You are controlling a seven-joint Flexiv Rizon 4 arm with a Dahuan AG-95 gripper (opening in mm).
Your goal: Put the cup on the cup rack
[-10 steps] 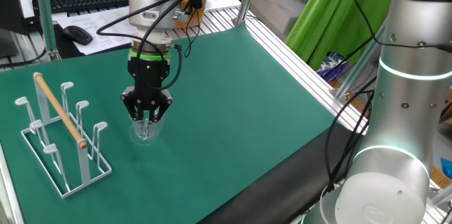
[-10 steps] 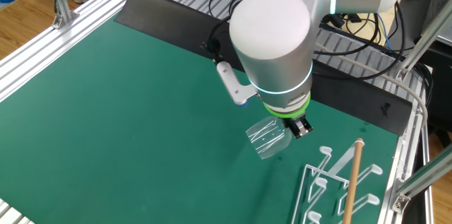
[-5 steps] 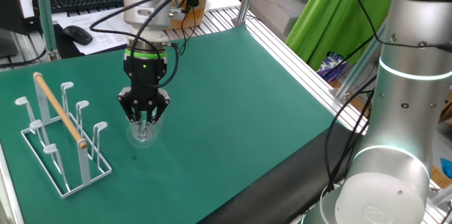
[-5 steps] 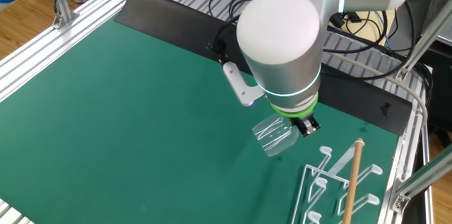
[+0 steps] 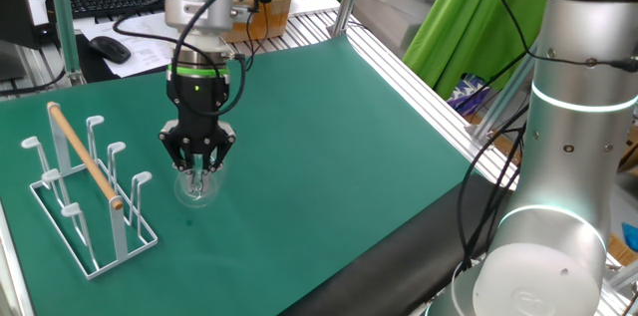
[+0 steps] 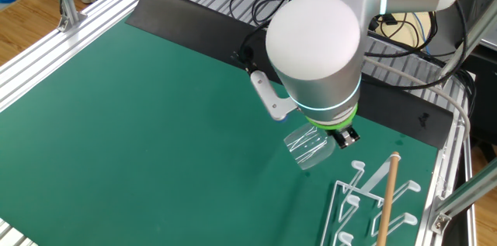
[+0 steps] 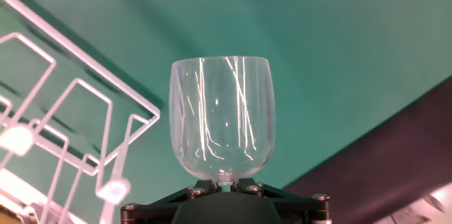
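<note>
The pincer is clamped narrow on the short stem of the cup — a clear glass goblet that hangs bowl-outward beyond the fingertips, lifted off the green bench, its rim pointing down and tilted in one fixed view. In the hand view the bowl fills the middle of the picture, with its stem vanishing between the black jaws at the bottom edge. The cup rack — white wire with flat-tipped pegs and a slanted wooden rod — stands on the bench just beside the cup, apart from it and bearing nothing.
</note>
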